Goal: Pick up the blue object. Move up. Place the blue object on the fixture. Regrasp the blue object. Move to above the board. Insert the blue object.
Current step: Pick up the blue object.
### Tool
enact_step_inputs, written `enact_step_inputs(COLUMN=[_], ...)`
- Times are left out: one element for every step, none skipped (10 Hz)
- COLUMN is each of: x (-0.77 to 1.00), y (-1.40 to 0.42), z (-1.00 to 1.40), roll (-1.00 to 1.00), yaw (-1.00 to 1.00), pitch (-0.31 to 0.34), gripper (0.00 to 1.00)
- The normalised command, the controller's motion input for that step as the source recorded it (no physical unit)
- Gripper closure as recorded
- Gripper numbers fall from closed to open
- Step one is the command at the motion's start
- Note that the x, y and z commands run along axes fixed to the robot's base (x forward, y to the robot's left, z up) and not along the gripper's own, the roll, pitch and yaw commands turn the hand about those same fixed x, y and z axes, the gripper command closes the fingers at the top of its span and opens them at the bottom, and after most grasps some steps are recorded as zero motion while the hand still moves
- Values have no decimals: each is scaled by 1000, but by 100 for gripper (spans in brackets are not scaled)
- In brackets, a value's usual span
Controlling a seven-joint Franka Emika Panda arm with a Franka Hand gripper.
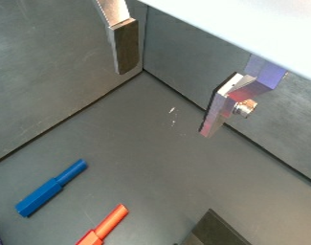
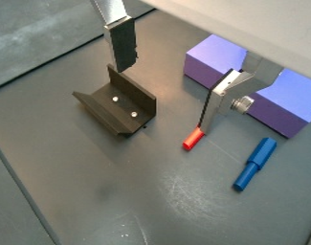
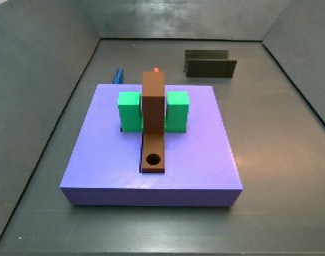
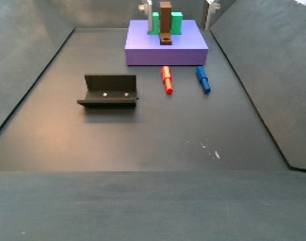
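The board (image 3: pixel 151 165) fills a side view, carrying two green blocks (image 3: pixel 130 111) and a brown bar (image 3: pixel 153 120); the fixture (image 3: pixel 210 65) stands behind it. Another side view shows the fixture (image 4: pixel 110 91) well apart from the board (image 4: pixel 168 49). The blue peg (image 4: pixel 203 78) lies on the floor beside a red peg (image 4: pixel 167 79), just before the board. The gripper (image 2: pixel 165 69) hangs above the floor, jaws spread and empty, fingers (image 1: pixel 123 45) showing in both wrist views and the second side view.
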Motion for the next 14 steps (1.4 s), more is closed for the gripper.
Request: enact_step_inputs(x=[0, 0, -57, -211, -246, -246, -223, -60, -26, -131, -306, -437, -494, -463], y=[-17, -331, -751, -837, -846, -860, -903, -909, -757, -580, -340, 0, 0, -14], z=[0, -40, -123, -129, -117, -120, -137, -143, -206, -426, -737, -826, -837, -769], roll=[0, -9, 0, 0, 0, 0, 0, 0, -86, -176, -21, -56, -23, 71], yaw=[0, 0, 206, 334, 326, 309, 260, 140, 89, 0, -226, -360, -326, -251], pitch=[0, 0, -19, -39, -41, -41, -43, -57, -86, -157, -243, -216, -206, -217], gripper=[0, 0, 0, 0, 0, 0, 0, 0, 0, 0, 0, 0, 0, 0])
